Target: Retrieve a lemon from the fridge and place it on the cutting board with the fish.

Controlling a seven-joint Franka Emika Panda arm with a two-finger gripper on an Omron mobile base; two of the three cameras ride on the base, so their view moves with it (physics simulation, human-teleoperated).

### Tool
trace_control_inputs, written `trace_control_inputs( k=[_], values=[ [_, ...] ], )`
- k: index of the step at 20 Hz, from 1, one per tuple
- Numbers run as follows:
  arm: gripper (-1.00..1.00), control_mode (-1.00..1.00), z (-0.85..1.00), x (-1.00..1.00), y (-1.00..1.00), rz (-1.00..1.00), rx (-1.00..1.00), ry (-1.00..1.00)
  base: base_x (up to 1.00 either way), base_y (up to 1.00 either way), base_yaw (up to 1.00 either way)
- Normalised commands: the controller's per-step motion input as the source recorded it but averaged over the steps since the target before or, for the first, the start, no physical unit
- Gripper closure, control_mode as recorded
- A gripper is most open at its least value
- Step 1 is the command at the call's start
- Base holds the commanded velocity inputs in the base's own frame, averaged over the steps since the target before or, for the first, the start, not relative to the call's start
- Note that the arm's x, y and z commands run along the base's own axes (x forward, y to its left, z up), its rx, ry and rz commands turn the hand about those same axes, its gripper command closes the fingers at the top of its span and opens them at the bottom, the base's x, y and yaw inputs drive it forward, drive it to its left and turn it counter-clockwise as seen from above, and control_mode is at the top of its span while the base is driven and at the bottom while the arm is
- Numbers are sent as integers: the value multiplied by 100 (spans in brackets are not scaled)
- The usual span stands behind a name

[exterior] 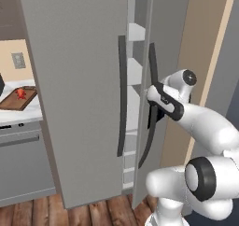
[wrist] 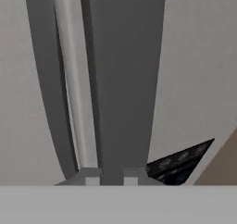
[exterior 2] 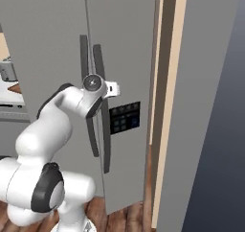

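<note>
The big grey fridge (exterior: pixel 79 80) fills the middle of the left base view. Its right door stands open a crack, and shelves show in the gap. The gripper (wrist: pixel 111 179) is at the bottom of the hand view, its fingers pinched narrow on the right door handle (wrist: pixel 122 79). At the far left of the left base view, the red fish (exterior: pixel 20 93) lies on the board (exterior: pixel 9 103) on the counter (exterior: pixel 25 114).
</note>
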Motion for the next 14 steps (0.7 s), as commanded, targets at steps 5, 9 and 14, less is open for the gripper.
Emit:
trace_control_inputs(
  k=[5,9,14],
  values=[
    [100,-100,47,-52,-43,-1,0,9,0,0,0],
    [100,-100,28,-2,-4,0,-1,2,0,0,0],
    [100,-100,5,-7,-7,0,-1,0,0,0,0]
  ],
)
